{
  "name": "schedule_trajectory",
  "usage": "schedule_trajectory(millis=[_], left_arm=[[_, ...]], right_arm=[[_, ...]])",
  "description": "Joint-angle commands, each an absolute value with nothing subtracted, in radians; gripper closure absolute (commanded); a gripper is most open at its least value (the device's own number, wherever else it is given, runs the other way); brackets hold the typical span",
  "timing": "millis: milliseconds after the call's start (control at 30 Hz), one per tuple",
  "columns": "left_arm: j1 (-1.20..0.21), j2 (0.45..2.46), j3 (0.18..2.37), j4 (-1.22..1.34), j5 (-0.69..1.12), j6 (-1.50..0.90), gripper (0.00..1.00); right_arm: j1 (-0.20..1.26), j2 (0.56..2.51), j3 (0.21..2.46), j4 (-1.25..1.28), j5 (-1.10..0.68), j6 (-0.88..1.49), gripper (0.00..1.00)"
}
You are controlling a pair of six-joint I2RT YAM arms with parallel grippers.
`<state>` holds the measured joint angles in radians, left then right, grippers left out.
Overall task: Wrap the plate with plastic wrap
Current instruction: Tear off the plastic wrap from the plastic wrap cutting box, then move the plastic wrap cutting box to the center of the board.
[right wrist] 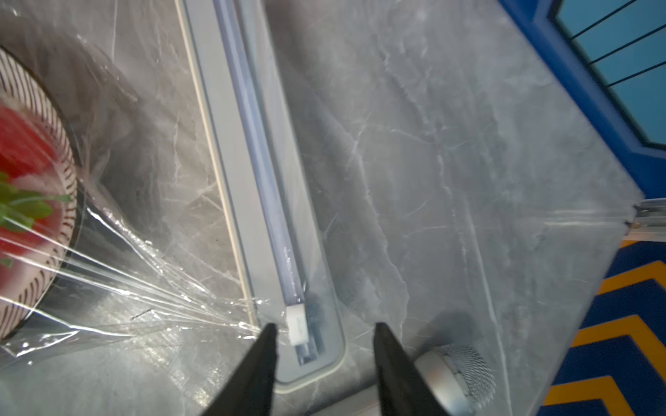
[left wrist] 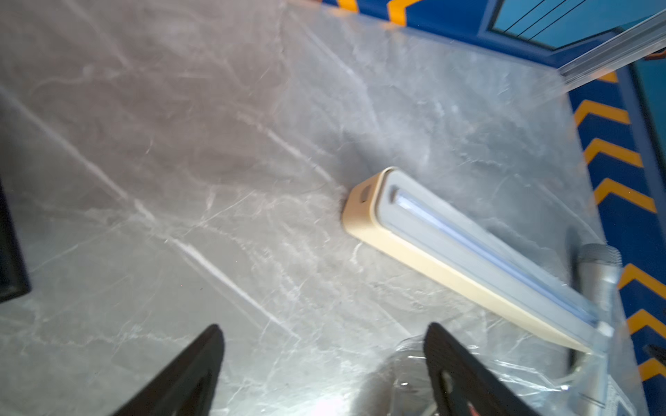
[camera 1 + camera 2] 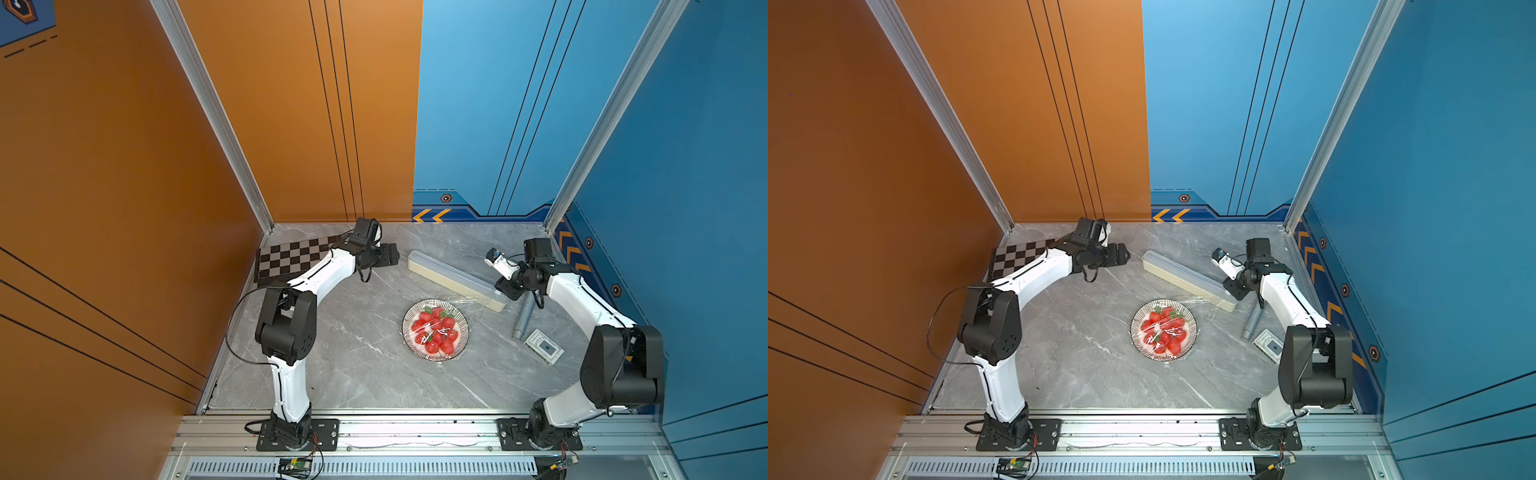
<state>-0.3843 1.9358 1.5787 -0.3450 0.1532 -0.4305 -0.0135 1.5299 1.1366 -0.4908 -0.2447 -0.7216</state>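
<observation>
Thin transparent crinkly plastic wrap point(image 1: 144, 288) draped over round stripe-rimmed plate point(image 3: 408, 332) of strawberries point(image 3: 436, 330) mid-table, stretched to long cream-white dispenser box point(image 3: 455, 279). Probably very light, clingy, easy to tear: better to pinch a loose edge. Left gripper point(image 2: 323, 326) and right gripper point(image 1: 326, 326) both with jaws apart, holding nothing.

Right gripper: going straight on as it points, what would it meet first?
Probably the dispenser box end with its white slider, just ahead of the right gripper; depth is unclear.
</observation>
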Motion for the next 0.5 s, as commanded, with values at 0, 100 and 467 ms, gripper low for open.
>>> schedule_trajectory(millis=[0, 100, 467], left_arm=[[-0.408, 1.961, 1.655, -0.367, 0.113, -0.389, 0.06], [-0.409, 2.047, 1.746, -0.377, 0.154, -0.416, 0.05], [-0.416, 2.325, 2.019, -0.382, 0.335, -0.513, 0.03]], right_arm=[[-0.028, 1.468, 1.171, -0.459, -0.22, -0.419, 0.3], [-0.03, 1.442, 1.153, -0.463, -0.167, -0.15, 0.16], [-0.071, 1.458, 1.018, -0.46, -0.251, 0.404, 0.0]])
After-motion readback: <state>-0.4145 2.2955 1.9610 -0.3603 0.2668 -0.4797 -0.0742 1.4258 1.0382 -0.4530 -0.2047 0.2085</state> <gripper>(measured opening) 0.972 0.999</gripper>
